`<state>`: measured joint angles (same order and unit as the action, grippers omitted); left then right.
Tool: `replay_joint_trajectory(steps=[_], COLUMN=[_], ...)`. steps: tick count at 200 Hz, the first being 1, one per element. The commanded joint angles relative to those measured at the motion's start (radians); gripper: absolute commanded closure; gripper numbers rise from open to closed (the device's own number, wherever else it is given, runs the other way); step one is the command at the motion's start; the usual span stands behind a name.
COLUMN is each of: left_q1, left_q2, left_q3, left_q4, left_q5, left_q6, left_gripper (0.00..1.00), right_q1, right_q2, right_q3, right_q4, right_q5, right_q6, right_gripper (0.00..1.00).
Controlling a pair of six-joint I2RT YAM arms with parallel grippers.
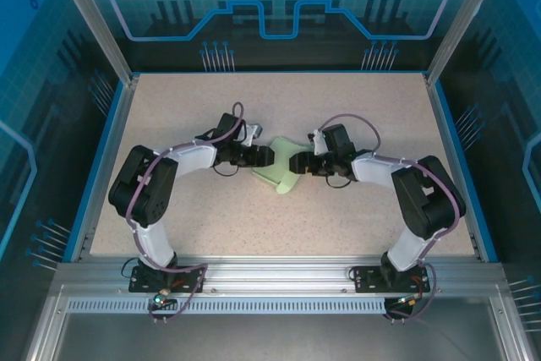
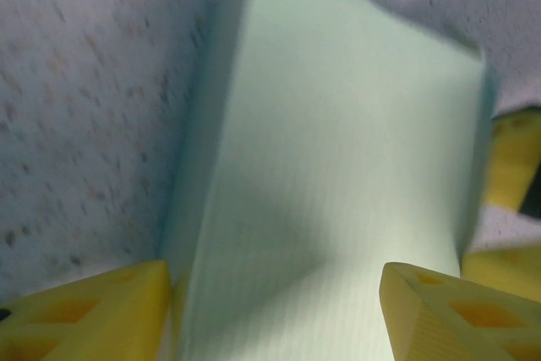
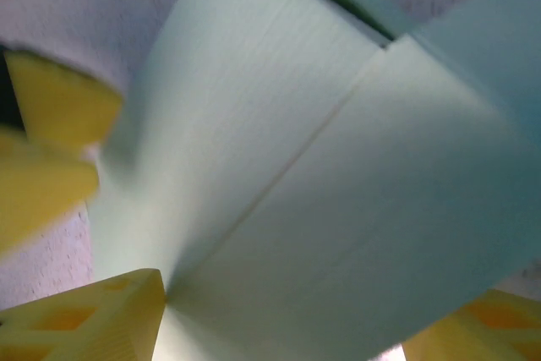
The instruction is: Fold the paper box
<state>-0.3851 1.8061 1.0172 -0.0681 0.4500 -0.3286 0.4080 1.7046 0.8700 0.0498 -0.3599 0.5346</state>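
The paper box is pale green card, partly folded, lying mid-table between both arms. My left gripper meets it from the left. In the left wrist view the box spans the whole gap of the gripper; one yellow fingertip presses its side wall and the other lies over the panel, short of its right edge. My right gripper meets it from the right. In the right wrist view a creased panel of the box spans this gripper; one fingertip touches the crease, the other is partly under a flap.
The speckled tabletop has a blue rim, with metal frame posts at the back corners. The right gripper's yellow fingers show past the box's far corner. The left gripper's fingers sit at the panel's left edge.
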Motion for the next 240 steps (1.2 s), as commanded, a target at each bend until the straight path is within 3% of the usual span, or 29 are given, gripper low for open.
replay_joint_trajectory(steps=[1, 42, 77, 153, 193, 240], left_q1=[-0.039, -0.034, -0.031, -0.040, -0.052, -0.052], left_q2=[-0.054, -0.075, -0.036, 0.041, 0.058, 0.044], left_q3=[-0.064, -0.094, -0.055, 0.000, -0.003, -0.056], left_q4=[0.059, 0.071, 0.092, 0.044, 0.039, 0.112], left_q5=[0.110, -0.011, -0.019, -0.076, -0.073, -0.010], left_q6=[-0.046, -0.058, -0.087, -0.068, -0.069, -0.126], left_gripper=[0.32, 0.29, 0.30, 0.35, 0.44, 0.52], right_q1=[-0.033, -0.058, -0.064, -0.081, -0.081, -0.081], right_q2=[0.034, 0.020, -0.009, 0.013, 0.041, 0.043], right_q3=[0.070, 0.063, 0.016, -0.033, -0.045, -0.061], right_q4=[-0.039, -0.100, -0.100, -0.055, 0.012, 0.144], right_q5=[-0.034, -0.038, -0.025, -0.077, -0.145, -0.293], right_q6=[-0.034, -0.067, -0.071, -0.069, -0.030, 0.033], right_gripper=[0.28, 0.28, 0.28, 0.48, 0.56, 0.57])
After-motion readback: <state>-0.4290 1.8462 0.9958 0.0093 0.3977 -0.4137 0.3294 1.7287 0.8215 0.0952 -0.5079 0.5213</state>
